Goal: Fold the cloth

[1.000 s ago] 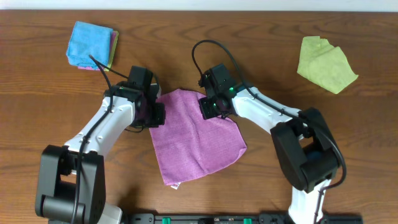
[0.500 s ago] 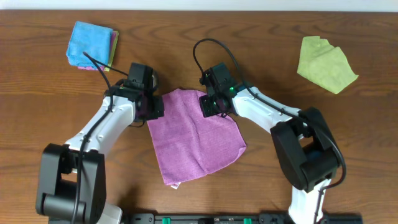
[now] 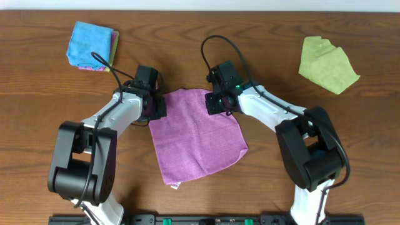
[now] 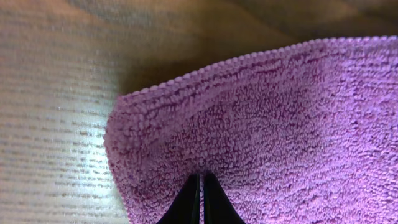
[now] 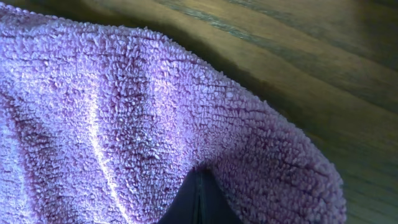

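A purple cloth (image 3: 197, 134) lies spread on the wooden table, its far edge between the two arms. My left gripper (image 3: 157, 107) is shut on the cloth's far left corner; in the left wrist view the closed fingertips (image 4: 201, 176) pinch the purple pile (image 4: 280, 118). My right gripper (image 3: 215, 103) is shut on the far right corner; in the right wrist view the closed fingertips (image 5: 199, 174) pinch the cloth (image 5: 112, 118), which bulges up round them. The near edge of the cloth rests flat on the table.
A folded blue cloth stack (image 3: 92, 45) lies at the far left. A crumpled yellow-green cloth (image 3: 327, 64) lies at the far right. The table's near edge with a black rail (image 3: 206, 219) is just below the purple cloth.
Both grippers have moved a little away from me with the cloth's far corners; the far edge has shifted back and the left arm has turned inward.
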`<state>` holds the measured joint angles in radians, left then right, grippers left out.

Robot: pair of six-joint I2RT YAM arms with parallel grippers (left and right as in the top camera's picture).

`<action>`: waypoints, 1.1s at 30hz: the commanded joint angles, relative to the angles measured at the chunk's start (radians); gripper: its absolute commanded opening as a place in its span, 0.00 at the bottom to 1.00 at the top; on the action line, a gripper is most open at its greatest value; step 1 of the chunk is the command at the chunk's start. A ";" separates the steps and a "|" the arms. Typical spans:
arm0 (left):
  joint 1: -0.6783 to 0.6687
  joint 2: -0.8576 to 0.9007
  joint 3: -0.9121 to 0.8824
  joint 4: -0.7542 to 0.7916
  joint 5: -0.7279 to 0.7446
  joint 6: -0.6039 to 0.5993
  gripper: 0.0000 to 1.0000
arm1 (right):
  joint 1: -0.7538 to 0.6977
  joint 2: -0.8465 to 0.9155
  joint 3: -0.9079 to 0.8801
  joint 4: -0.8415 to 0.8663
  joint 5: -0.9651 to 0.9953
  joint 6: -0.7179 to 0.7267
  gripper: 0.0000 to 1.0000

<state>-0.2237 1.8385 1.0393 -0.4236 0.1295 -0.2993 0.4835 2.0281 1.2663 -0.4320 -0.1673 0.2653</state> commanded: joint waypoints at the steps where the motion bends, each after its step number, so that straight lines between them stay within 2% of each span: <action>1: 0.000 0.050 -0.010 0.031 -0.028 -0.019 0.06 | -0.023 0.039 -0.017 -0.016 0.048 0.019 0.02; 14: -0.018 0.156 -0.001 0.327 0.002 -0.019 0.06 | -0.069 0.038 -0.017 0.039 0.089 0.138 0.02; 23: -0.019 0.196 0.097 0.342 0.002 -0.011 0.06 | -0.122 0.039 -0.017 0.161 0.111 0.150 0.02; 33: -0.020 0.196 0.103 0.257 0.002 0.008 0.05 | -0.109 0.038 -0.017 0.164 0.036 0.148 0.02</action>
<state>-0.2394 1.9938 1.1576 -0.1272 0.1349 -0.3107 0.3660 2.0533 1.2613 -0.2699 -0.1055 0.4023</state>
